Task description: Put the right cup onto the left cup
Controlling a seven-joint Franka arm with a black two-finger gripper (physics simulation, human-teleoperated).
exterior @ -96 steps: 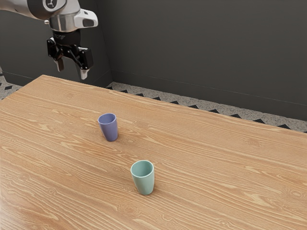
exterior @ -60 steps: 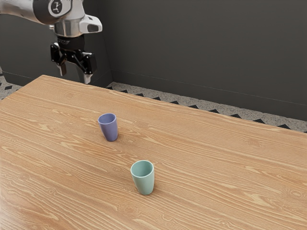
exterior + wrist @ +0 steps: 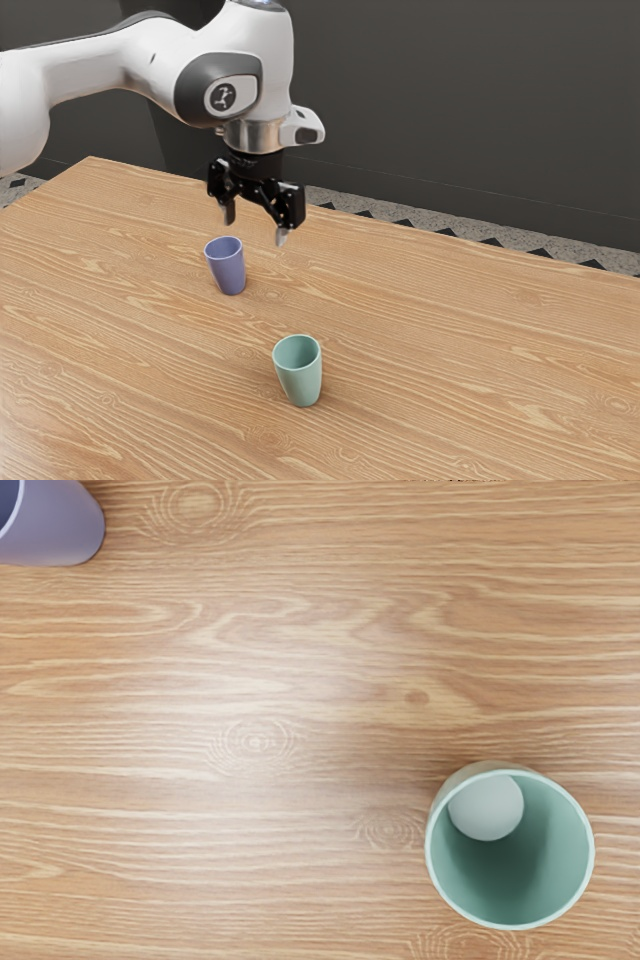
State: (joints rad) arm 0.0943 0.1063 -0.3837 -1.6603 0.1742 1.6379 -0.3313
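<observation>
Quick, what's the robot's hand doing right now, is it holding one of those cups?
Gripper: open and empty, above the table; both the purple cup and green cup stand upright on it.

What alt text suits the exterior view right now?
Open black two-finger gripper on a white-and-grey robot arm hovers, empty, above a light wood-grain table. Two tapered cups stand upright, apart: a purple cup and, nearer the camera, a mint-green cup.
</observation>
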